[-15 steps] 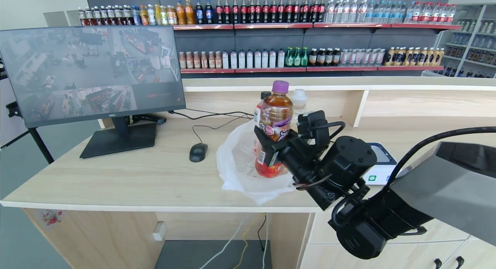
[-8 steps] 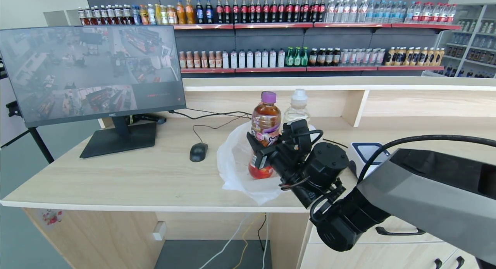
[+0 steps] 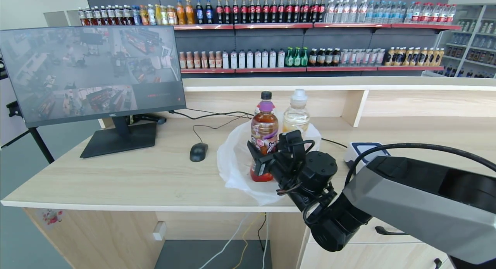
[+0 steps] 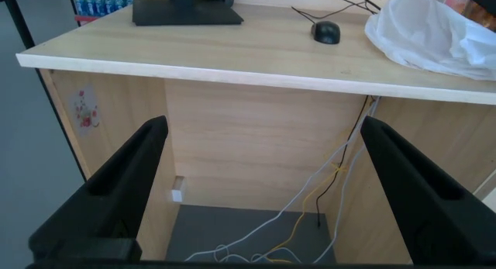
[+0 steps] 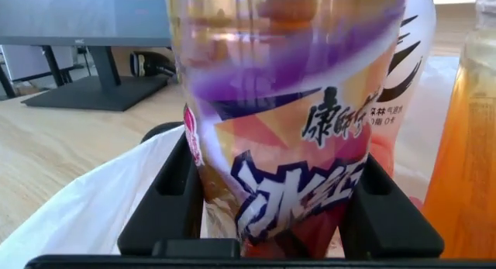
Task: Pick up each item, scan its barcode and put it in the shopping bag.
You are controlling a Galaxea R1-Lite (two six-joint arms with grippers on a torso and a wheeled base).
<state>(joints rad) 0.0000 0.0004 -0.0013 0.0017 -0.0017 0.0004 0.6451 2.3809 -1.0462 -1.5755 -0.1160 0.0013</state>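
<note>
**Right gripper (image 3: 270, 159) holding bottle (image 3: 264, 131) at shopping bag (image 3: 234, 166)**

Desk (image 3: 116, 176) carries the white shopping bag. Purple-capped bottle upright at the bag's opening, right fingers clamped on its lower body. Left gripper (image 4: 263, 128) low before the desk front, fingers spread wide.

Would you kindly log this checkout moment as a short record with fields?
right end effector: shut on purple-capped bottle, upright
bottle location: over the white shopping bag
left end effector: open, below the desk edge
beside held bottle: white-capped bottle, black-capped bottle
scanner: on desk, right of bag
</note>
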